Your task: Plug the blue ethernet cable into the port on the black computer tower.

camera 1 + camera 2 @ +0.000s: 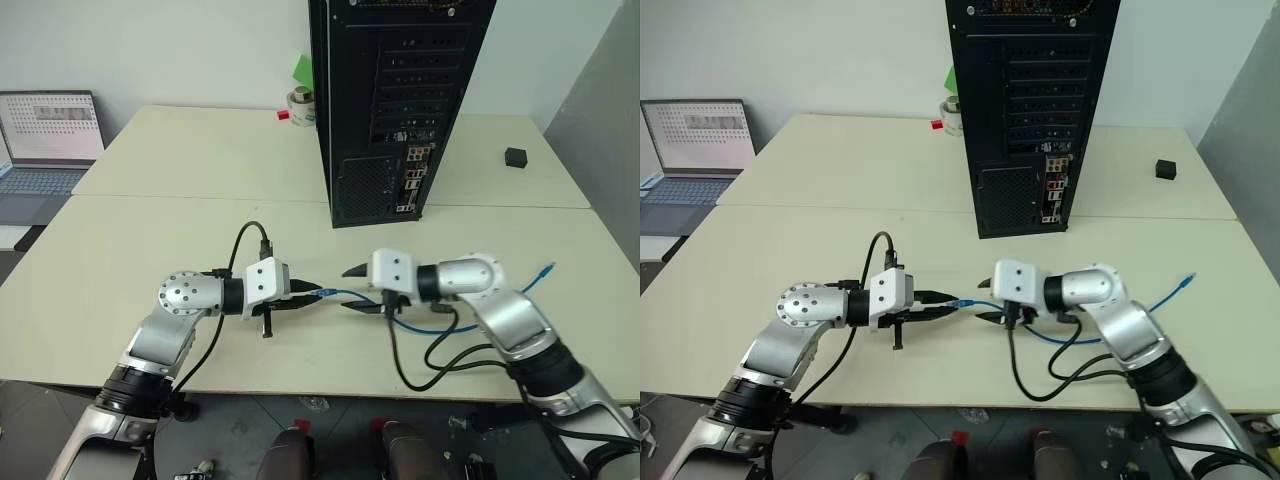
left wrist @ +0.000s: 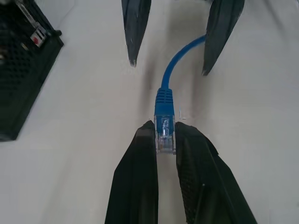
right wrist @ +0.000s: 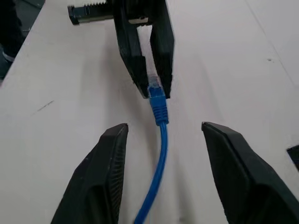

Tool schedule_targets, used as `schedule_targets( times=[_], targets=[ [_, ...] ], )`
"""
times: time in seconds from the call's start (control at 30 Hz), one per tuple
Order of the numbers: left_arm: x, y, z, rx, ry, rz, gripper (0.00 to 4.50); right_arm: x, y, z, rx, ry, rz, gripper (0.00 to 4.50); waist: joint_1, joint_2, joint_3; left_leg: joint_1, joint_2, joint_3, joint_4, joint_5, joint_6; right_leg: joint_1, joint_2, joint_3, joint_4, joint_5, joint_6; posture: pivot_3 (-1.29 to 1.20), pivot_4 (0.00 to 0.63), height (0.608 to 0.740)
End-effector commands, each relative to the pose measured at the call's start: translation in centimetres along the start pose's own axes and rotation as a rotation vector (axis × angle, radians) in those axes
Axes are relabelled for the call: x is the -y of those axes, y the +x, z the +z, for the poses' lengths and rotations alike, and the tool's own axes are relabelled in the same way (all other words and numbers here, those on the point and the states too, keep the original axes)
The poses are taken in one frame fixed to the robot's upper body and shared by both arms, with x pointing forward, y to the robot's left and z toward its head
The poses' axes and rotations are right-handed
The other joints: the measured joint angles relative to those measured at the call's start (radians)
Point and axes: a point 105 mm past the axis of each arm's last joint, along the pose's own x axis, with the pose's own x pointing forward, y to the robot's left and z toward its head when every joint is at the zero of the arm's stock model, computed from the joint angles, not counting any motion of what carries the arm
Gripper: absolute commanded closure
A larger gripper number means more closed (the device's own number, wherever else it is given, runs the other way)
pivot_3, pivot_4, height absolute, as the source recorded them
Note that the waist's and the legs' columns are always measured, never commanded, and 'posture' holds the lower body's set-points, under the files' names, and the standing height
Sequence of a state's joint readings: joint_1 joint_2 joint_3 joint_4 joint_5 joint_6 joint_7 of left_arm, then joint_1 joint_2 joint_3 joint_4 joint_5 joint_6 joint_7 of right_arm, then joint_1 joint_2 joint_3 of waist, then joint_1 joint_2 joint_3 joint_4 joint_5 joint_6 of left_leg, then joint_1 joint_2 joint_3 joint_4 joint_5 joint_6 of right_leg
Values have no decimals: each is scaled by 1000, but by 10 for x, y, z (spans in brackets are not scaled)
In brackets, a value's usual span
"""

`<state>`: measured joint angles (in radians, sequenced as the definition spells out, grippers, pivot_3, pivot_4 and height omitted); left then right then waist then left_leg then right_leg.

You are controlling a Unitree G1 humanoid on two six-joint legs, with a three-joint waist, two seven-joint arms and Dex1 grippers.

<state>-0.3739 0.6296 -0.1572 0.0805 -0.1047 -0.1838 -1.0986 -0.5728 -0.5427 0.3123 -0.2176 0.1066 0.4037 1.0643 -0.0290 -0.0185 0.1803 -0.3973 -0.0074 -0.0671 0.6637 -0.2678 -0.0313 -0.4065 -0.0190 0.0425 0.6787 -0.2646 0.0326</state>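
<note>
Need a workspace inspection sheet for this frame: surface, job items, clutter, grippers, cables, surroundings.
Surface: pale table, seam across it.
Job's things: blue ethernet cable lies on the table, one plug in the left gripper, other end free at right; black computer tower upright, rear ports facing the robot.
Clutter: small black cube; tape roll beside the tower.
Grippers: left gripper shut on the plug; right gripper open, straddling the cable.
Cables: black robot cables loop by both arms.
Surroundings: laptop at left.

Bare cream table (image 1: 200,250) lies between my grippers and the tall black metal computer tower (image 1: 385,110); nothing blocks.
</note>
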Motion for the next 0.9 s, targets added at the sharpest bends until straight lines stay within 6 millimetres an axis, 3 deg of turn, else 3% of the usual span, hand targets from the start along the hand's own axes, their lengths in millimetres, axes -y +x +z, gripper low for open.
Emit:
schedule_targets(
  times=[0.03,0.17,0.27,0.73,0.9],
  targets=[
    [-10,-2,16,71,333,119,4229,0,-21,22,129,177,-14,921,1,0,0,0,0,0,0,0,0,0,-1,0,0,0,0,0,150,740],
    [-12,-3,29,143,642,193,4229,-5,-21,23,185,356,-34,838,2,0,0,0,0,-1,0,0,0,0,-2,-1,0,0,0,0,150,740],
    [-9,-3,35,198,765,221,4229,-3,-15,21,223,457,-86,838,0,0,0,0,0,-1,0,0,0,0,-2,0,0,0,0,0,150,740],
    [-7,-3,39,256,865,284,4229,-3,2,19,272,579,-92,838,-1,0,0,0,0,0,0,0,0,0,1,-1,1,0,0,0,150,740],
    [-7,-4,39,257,866,302,4229,-1,4,19,280,587,-95,1930,-1,0,0,0,0,-1,0,0,0,0,1,-1,1,0,0,0,150,740]
  ],
)
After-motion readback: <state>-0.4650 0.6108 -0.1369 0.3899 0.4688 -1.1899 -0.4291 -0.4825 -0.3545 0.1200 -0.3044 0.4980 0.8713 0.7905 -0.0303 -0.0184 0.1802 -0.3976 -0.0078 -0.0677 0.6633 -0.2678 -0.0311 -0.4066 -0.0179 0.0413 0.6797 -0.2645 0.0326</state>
